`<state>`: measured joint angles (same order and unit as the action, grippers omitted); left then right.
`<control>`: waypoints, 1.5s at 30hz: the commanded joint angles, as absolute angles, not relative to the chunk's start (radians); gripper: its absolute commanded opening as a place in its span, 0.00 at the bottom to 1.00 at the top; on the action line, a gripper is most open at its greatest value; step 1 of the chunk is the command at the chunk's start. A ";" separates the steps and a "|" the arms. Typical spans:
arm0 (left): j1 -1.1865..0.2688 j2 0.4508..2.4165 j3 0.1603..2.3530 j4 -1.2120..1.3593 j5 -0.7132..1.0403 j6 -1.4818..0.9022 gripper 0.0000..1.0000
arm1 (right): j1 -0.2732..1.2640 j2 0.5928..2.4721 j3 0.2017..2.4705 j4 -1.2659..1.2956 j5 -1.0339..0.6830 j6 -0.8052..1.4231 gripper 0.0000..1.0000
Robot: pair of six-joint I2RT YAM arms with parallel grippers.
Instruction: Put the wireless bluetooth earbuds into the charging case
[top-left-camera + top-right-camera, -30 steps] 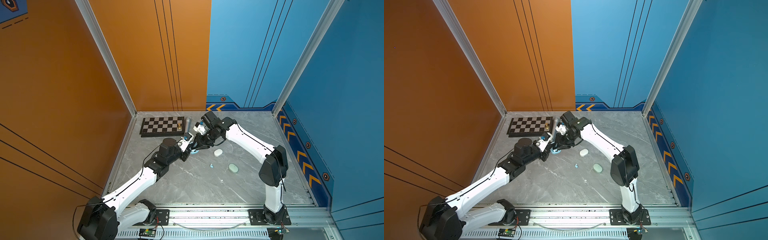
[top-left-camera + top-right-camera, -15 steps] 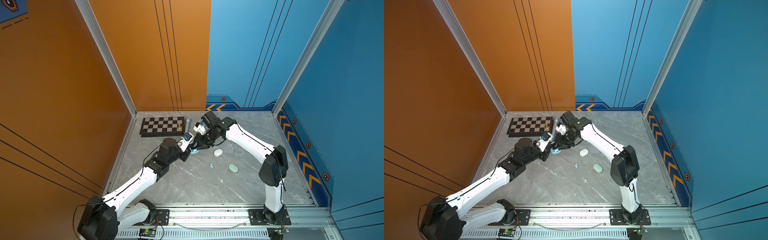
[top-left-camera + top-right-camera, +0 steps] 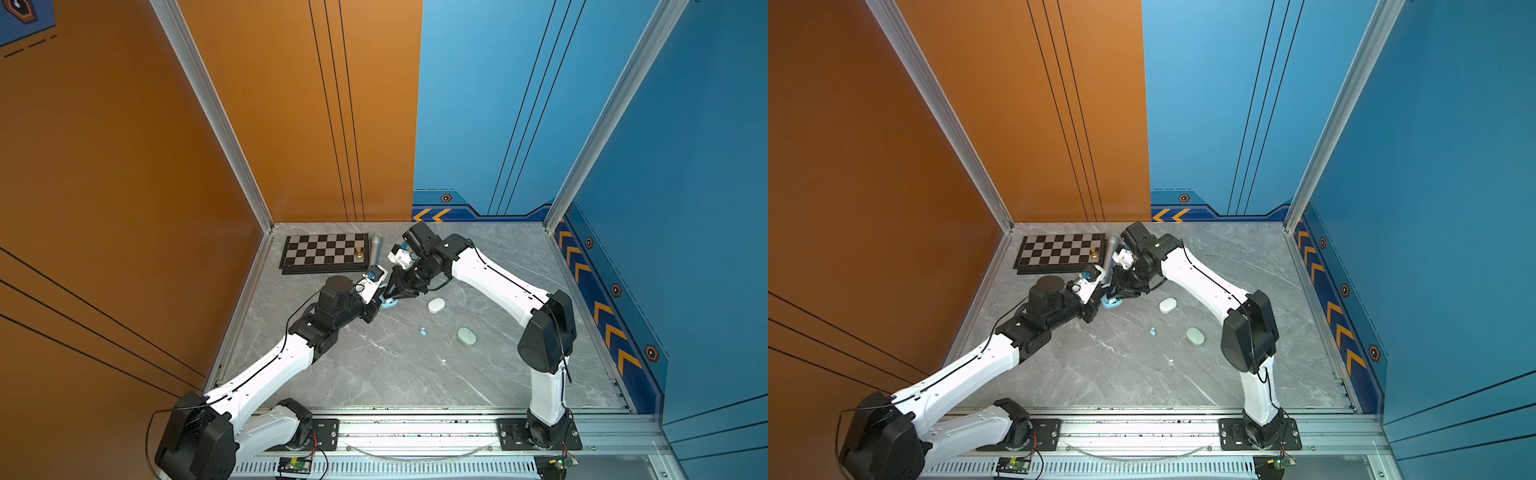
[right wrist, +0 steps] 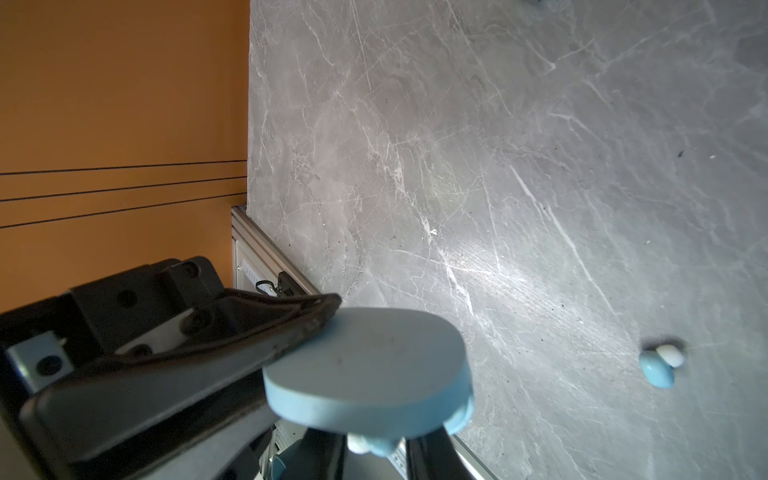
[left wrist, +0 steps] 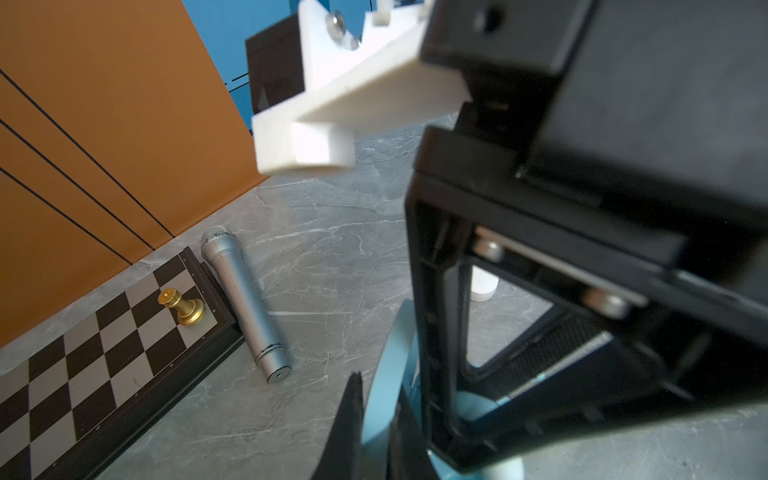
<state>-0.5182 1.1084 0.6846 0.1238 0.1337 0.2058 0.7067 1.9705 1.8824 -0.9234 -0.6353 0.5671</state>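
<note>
Left jaws are clamping the blue charging case (image 4: 365, 365) by its lid. Right jaws are pinching a blue earbud (image 4: 374, 445) just beside that lid. A second earbud (image 4: 658, 368) is lying on the counter (image 4: 457, 166), apart from both.

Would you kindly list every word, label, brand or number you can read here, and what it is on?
No readable text anywhere.
Blue wall trim: only orange chevron marks, no letters.
Microphone, chessboard: no brand or labels visible.
Circuit board at the front rail: any print too small to read.
</note>
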 commanded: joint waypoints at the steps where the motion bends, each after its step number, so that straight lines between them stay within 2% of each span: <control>1: -0.522 1.103 0.692 0.156 0.146 0.212 0.00 | 0.709 1.942 1.884 -0.917 -0.646 0.587 0.23; 6: -0.525 1.097 0.689 0.156 0.147 0.211 0.00 | 0.709 1.944 1.889 -0.906 -0.641 0.604 0.20; 22: -0.527 1.083 0.681 0.155 0.143 0.207 0.00 | 0.715 1.962 1.897 -0.882 -0.615 0.623 0.20; 31: -0.526 1.086 0.681 0.156 0.143 0.207 0.00 | 0.718 1.964 1.907 -0.858 -0.637 0.635 0.31; 45: -0.526 1.089 0.675 0.156 0.142 0.206 0.00 | 0.716 1.938 1.904 -0.851 -0.642 0.641 0.33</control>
